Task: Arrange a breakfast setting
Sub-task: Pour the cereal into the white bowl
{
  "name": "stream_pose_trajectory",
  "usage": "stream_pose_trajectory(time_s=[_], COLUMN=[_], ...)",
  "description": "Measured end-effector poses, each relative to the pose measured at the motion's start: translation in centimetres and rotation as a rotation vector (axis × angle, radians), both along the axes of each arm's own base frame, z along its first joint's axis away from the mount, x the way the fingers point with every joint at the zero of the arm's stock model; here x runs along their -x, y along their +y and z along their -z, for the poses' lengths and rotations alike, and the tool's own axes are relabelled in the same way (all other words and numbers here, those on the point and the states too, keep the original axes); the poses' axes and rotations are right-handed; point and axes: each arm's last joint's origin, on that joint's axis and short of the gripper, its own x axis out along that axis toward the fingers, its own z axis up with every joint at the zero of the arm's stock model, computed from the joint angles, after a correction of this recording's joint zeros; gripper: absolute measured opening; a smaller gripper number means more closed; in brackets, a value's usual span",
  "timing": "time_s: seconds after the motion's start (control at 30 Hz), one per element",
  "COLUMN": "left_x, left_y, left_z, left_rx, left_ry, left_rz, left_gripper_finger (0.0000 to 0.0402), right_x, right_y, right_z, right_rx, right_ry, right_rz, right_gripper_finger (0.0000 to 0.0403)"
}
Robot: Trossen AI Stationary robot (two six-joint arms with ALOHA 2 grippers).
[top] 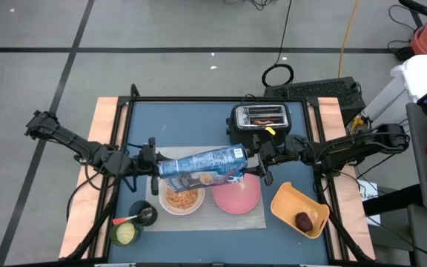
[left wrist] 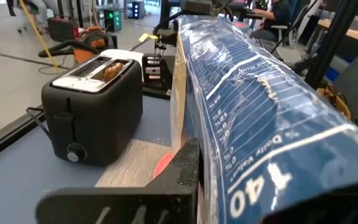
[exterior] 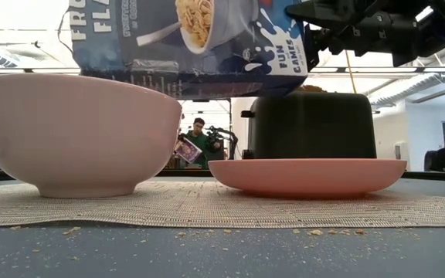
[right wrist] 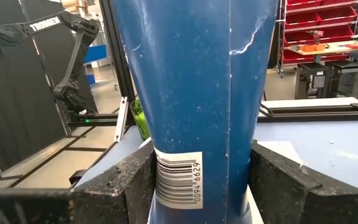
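A grey rectangular mat (top: pixel 221 216) of coarse woven fabric lay flat on the blue table (top: pixel 176 122), crumbs scattered along its near edge in the low view. On its left part stood the white round bowl (top: pixel 181 199), smooth and glossy with a deep rounded wall, filled with tan flakes. Just to its right on the mat sat the pink round plate (top: pixel 237 196), shallow and matte.

Above both, a blue cereal box (top: pixel 202 165) of glossy printed card hung roughly level, creased and dented along its side. The left gripper (top: pixel 153 158) was clamped on the box's left end, and the right gripper (top: pixel 256 159) pinched its right end, the dark textured fingers (right wrist: pixel 135 180) pressed against the barcode panel.

At the far side of the table stood the black toaster (top: pixel 259 122), a boxy matte body with a brown toast slice (top: pixel 262 121) in its slots. To the right of the mat lay the yellow-orange dish (top: pixel 288 204), squarish with rounded corners, holding the small dark red fruit (top: pixel 303 220). At the near left, off the mat, a metal spoon (top: pixel 145 215) rested beside a small green cup (top: pixel 125 233).
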Motion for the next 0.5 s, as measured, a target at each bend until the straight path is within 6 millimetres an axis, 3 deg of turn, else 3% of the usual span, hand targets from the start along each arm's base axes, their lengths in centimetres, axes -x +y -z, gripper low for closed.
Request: stream_pose_trajectory(time_s=[0.27, 0.5], left_x=[0.0, 0.0], left_y=[0.0, 0.0], left_z=[-0.03, -0.03], left_rx=[-0.006, -0.007], left_ry=[-0.002, -0.002], left_rz=[0.001, 0.001], left_gripper_finger=[0.0004, 0.0004], right_x=[0.0, 0.0], right_y=[0.0, -0.01], right_z=[0.01, 0.01], right_rx=[0.0, -0.004], right_ry=[0.001, 0.002], right_rz=[0.001, 0.005], right_gripper_finger=[0.0232, 0.0287])
